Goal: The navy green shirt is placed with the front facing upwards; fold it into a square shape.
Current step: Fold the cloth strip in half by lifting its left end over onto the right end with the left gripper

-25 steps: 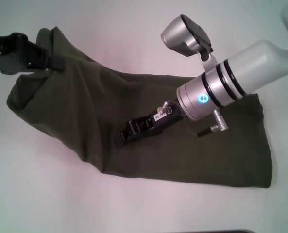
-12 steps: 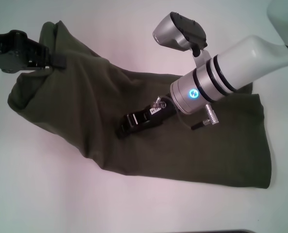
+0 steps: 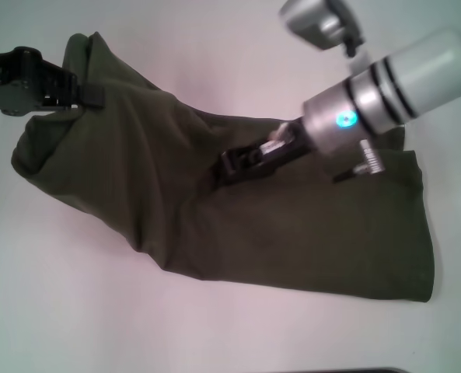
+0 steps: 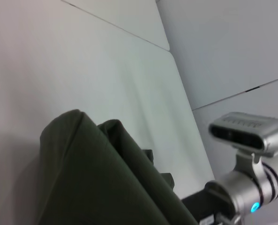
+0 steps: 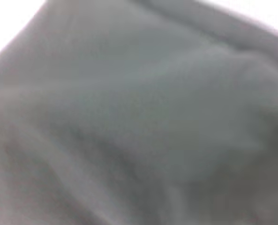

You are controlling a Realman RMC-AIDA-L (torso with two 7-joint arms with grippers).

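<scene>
Counter (image 3: 75, 311): pale, plain surface, bare along the near edge, to the left of the cloth and across the far side; a dark strip shows at the very bottom of the head view. Navy green shirt (image 3: 308, 233): dark olive, lying across the middle of the counter as a long folded band with its plain side showing, no lettering, label or collar visible in any view. Its right end lies flat with a straight, squared edge; its near edge runs diagonally from lower right up toward the left; its left end is lifted and bunched into a rounded hump with creases fanning toward the centre. In the left wrist view the raised cloth (image 4: 106, 183) shows as two doubled folds standing above the counter. The right wrist view is filled with olive fabric (image 5: 139, 117) at close range. Left hand (image 3: 86, 95): black, reaching in from the left edge, closed on the lifted far-left corner of the shirt. Right arm (image 3: 401, 85): silver and white, with a lit blue ring, angled down from the upper right. Right hand (image 3: 242, 165): black, low over the middle of the shirt near its far edge; whether it is open or closed cannot be told. No readable writing.
</scene>
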